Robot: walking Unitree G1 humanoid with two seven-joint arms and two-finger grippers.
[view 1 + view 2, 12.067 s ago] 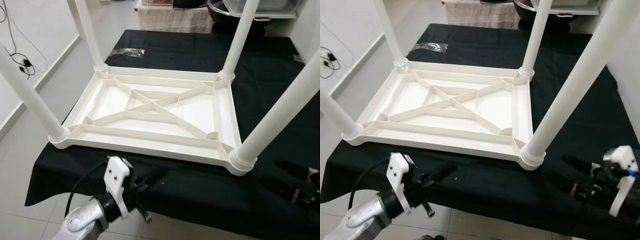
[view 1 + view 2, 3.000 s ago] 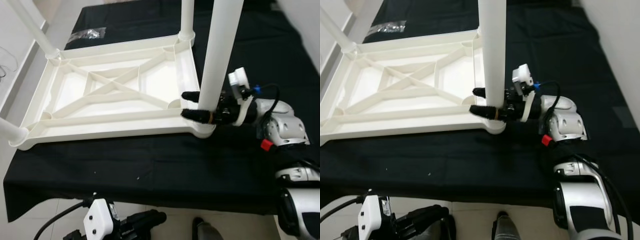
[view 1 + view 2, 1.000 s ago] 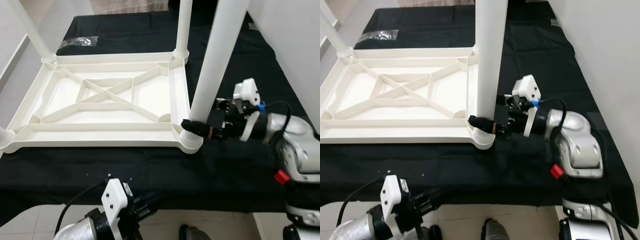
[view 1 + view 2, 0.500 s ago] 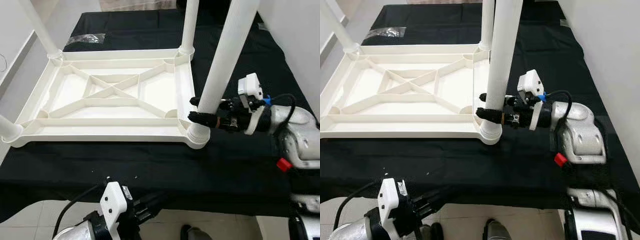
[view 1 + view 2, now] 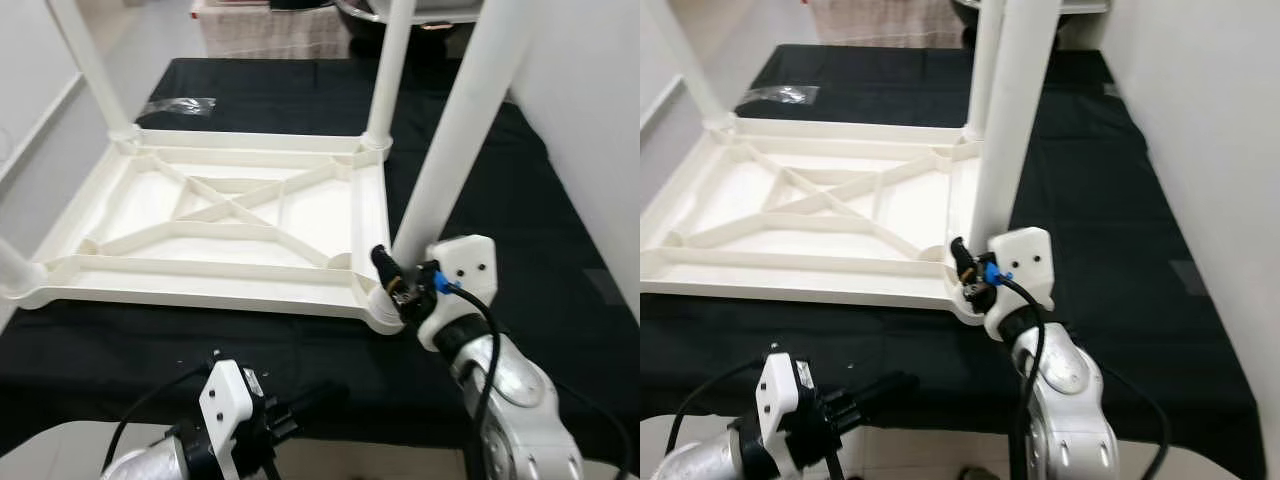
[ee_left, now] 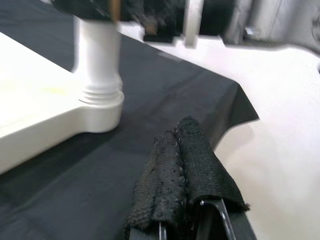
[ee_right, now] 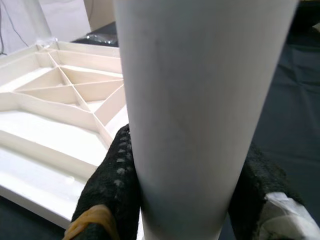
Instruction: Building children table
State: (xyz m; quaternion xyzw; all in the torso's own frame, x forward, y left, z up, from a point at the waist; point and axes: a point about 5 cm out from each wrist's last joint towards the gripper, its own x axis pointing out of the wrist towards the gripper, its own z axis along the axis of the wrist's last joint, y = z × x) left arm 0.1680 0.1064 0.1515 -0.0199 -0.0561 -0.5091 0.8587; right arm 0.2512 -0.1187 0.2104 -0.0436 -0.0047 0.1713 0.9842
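the right arm (image 5: 1065, 400) is rounded silver metal with a glossy sheen. at its wrist sits a white boxy camera mount (image 5: 1025, 262) with a small blue connector at its 9 o'clock edge, and a black cable (image 5: 1032, 330) loops down from there. the right gripper (image 7: 182, 200) has black fingers (image 7: 112, 192) in knobbly fabric, one with a tan band near its base. the left arm (image 5: 690, 455) is silver too, with a white screw-holed bracket (image 5: 777, 395), a black cable, and the left gripper (image 6: 182, 175) in coarse black knit.

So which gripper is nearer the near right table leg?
Right. The right gripper clasps the table leg near its base; the left gripper hangs apart, low by the black cloth's front edge.
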